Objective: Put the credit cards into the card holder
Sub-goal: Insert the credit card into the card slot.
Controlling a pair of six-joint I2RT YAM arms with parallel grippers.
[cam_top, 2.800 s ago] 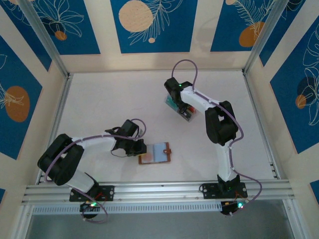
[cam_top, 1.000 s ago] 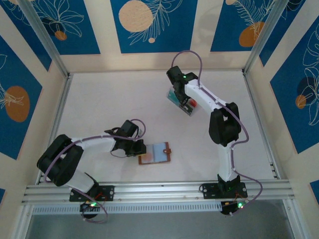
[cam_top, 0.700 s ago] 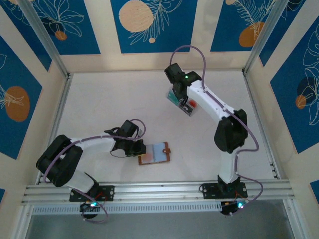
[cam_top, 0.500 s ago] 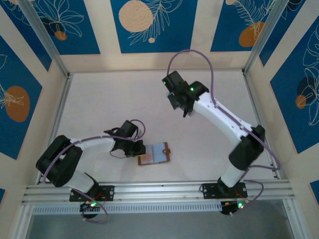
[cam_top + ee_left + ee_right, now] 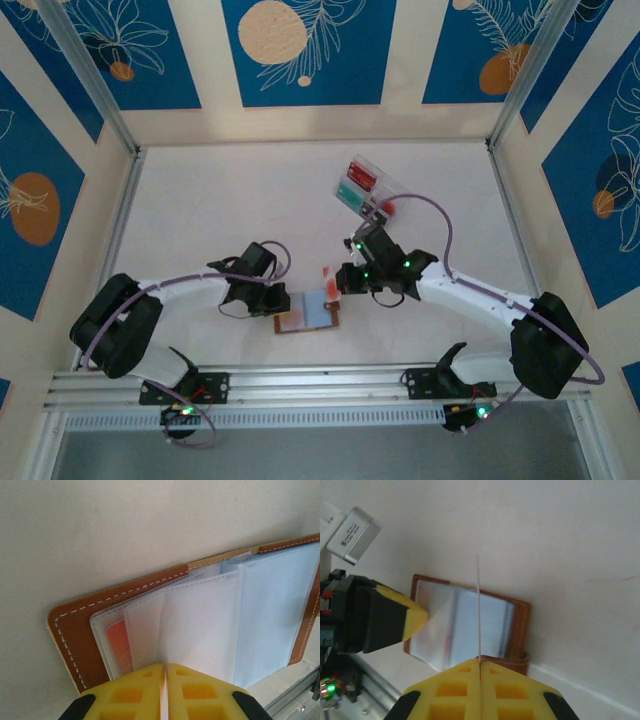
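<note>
The card holder [image 5: 308,312] lies open on the worktop [image 5: 200,200], one orange-red card [image 5: 120,640] tucked inside. The clear tray [image 5: 372,200] holds a red card [image 5: 363,172] and a teal card [image 5: 350,194]. The left gripper [image 5: 164,667] has its jaws pinched together on a clear sleeve [image 5: 195,625] of the holder. The right gripper [image 5: 480,662] has its jaws clamped on a fourth card [image 5: 327,275], red, edge-on above the holder.

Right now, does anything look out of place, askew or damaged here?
Nothing stands out. The card holder lies open; the left gripper pinches one clear sleeve of it, and the right gripper holds a red card on edge near it. No damage shows.
</note>
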